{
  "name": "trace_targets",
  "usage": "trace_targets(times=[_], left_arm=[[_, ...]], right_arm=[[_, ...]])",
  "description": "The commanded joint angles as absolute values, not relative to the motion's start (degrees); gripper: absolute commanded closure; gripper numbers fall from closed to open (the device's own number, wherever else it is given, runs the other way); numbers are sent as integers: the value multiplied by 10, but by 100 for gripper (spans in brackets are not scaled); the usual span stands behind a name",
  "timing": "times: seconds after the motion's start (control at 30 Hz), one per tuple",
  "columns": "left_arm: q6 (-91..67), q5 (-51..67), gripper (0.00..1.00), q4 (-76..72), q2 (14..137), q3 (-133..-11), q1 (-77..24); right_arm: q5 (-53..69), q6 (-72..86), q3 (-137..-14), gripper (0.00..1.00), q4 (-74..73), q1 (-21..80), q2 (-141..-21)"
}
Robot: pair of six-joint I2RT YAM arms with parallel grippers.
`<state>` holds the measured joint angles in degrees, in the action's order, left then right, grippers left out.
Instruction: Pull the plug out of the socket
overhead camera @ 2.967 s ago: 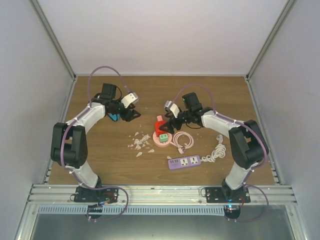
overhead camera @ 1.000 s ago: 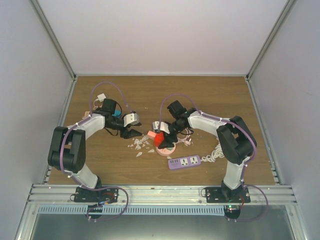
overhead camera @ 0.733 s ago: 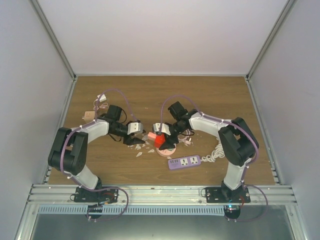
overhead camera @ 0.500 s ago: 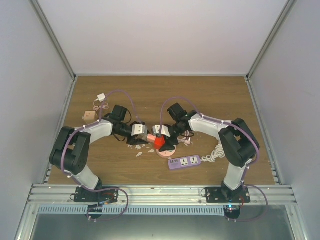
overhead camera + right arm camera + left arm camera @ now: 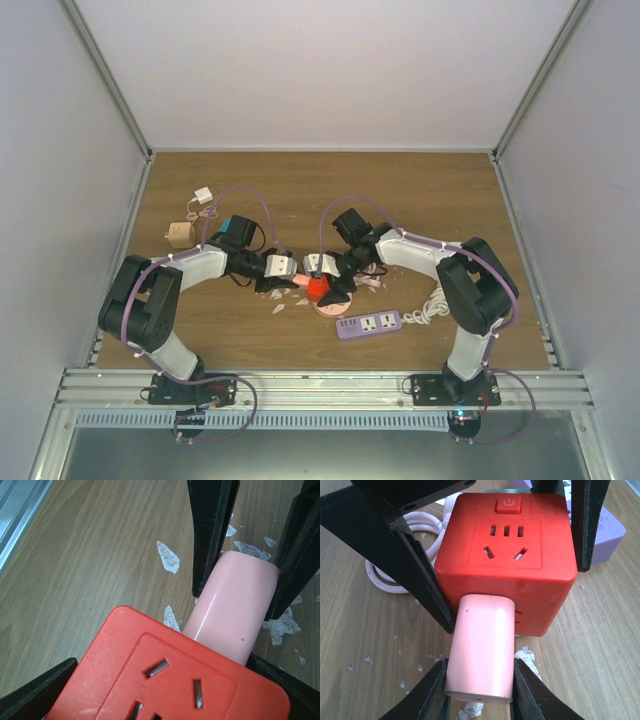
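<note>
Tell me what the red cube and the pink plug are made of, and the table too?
The red cube socket looks like hard plastic, smooth with a soft sheen and moulded slots. The pink plug seems glossy plastic too; light glints along its rounded side. The table shows wood grain, though it may be a printed laminate.

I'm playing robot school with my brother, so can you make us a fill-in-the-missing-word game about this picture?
1. The pink plug is stuck into a cube socket whose colour is ____.
2. The left gripper is squeezing the ____.
3. The right gripper holds the cube ____.
4. The power strip lying on the table has the colour ____.

Missing words: red; plug; socket; purple
</note>
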<state>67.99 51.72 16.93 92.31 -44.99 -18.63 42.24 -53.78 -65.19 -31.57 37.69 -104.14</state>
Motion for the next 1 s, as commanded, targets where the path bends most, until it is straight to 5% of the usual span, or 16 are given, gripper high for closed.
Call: trace_targets(times=[0.0, 0.97], left_arm=[[715, 521, 85, 177, 914, -452, -169], [803, 467, 92, 326, 891, -495, -119]], right_arm=[[433, -562, -651, 74, -323, 380, -1037], [404, -545, -694, 85, -395, 379, -1105]])
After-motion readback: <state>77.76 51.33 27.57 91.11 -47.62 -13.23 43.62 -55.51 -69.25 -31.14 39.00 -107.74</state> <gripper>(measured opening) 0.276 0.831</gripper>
